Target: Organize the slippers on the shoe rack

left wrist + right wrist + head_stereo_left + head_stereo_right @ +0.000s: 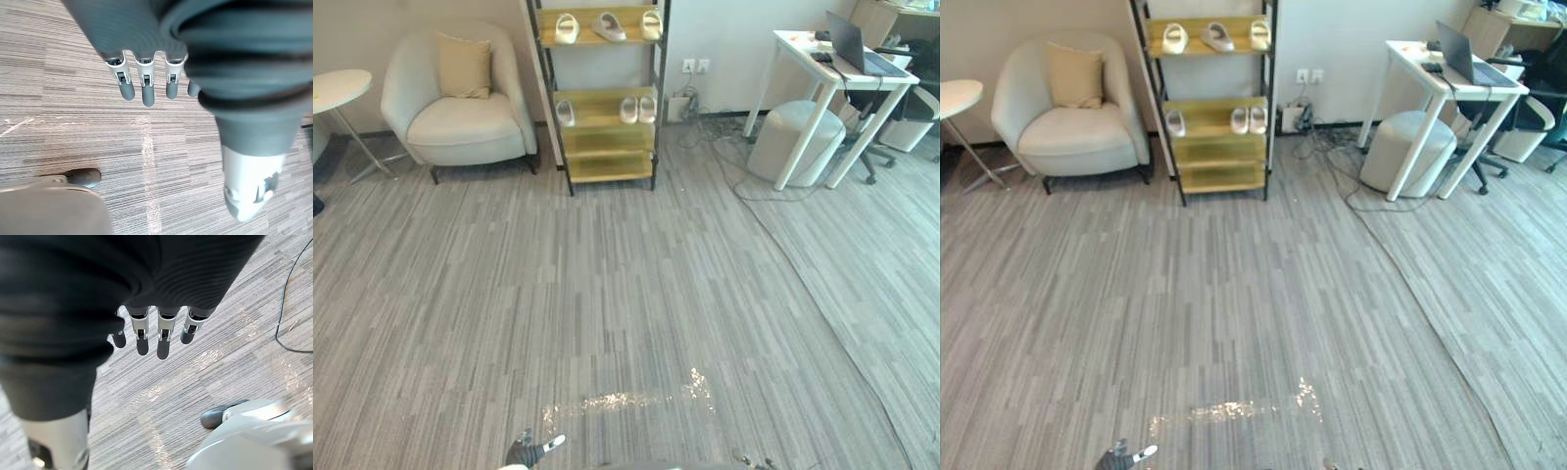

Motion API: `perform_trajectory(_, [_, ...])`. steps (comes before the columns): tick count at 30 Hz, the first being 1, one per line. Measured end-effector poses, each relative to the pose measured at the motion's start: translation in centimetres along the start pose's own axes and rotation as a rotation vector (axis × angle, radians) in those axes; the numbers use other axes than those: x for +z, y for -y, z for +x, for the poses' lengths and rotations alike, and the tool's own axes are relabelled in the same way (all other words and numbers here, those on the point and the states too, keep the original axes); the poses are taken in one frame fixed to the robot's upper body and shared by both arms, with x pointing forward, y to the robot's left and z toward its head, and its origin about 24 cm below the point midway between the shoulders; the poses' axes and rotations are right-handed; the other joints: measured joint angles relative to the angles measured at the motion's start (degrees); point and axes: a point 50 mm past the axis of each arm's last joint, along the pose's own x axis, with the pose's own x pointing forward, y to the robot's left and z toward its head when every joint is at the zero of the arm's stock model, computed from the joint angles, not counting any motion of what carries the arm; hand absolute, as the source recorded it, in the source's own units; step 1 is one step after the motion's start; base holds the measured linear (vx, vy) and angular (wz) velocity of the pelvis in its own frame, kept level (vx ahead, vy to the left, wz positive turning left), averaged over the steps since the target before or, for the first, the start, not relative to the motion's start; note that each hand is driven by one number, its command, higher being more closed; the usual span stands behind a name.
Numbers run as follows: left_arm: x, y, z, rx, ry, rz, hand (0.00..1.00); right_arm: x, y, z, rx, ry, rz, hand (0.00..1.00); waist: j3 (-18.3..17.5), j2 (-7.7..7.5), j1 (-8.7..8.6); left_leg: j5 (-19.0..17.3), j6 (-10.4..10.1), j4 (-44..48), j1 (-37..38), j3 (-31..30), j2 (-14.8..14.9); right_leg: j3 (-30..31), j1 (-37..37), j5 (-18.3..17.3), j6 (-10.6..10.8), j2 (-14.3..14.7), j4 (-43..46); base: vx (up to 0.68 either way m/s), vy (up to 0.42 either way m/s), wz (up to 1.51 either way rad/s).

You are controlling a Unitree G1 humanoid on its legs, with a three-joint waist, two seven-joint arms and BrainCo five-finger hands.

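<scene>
A black-framed shoe rack (603, 147) with yellow shelves stands against the far wall. Its top shelf holds three pale slippers (608, 26), spaced apart, the middle one turned sideways. On the middle shelf one slipper (566, 113) lies at the left and a pair (637, 109) at the right. The lower shelves are bare. My left hand (146, 83) hangs over the grey carpet with straight fingers and holds nothing. My right hand (164, 340) hangs the same way, fingers straight and empty. Both hands are far from the rack.
A cream armchair (460, 108) with a cushion stands left of the rack, and a round white side table (337, 88) beyond it. At the right are a white desk (837, 73) with a laptop, a grey pouf (793, 137) and floor cables (724, 157).
</scene>
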Motion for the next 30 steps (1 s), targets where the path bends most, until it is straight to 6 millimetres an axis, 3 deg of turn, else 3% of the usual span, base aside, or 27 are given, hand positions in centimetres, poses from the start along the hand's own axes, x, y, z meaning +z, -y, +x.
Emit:
perform_trajectory(7, [0.7,0.1,0.3,-0.007,0.012,0.027,0.0,2.1,-1.7,0.4,0.044,0.062,-0.029,0.0,1.7,-0.16,0.08,0.11,-0.16,-0.72,1.17,0.0,-0.06,-0.23,1.63,0.73,0.08,0.01,-1.73,-0.01,-0.003,0.0])
perform_trajectory(12, [0.7,0.1,0.3,-0.009,0.014,0.036,0.0,2.4,-3.2,0.3,0.085,0.07,-0.031,0.0,1.8,-0.24,0.08,1.08,-0.32,-2.04,1.39,-0.9,-0.09,-1.31,1.83,0.8,-0.04,0.02,-2.38,-0.03,-0.025,0.09])
perform_trajectory(30, [0.9,-0.2,0.4,-0.004,0.019,0.05,0.0,2.4,-3.7,0.3,0.101,0.07,-0.052,0.0,2.7,-1.18,0.58,1.6,-0.33,-3.4,3.02,-3.16,-0.15,-3.94,3.74,0.0,-0.25,0.06,-2.7,-0.01,-0.017,0.07])
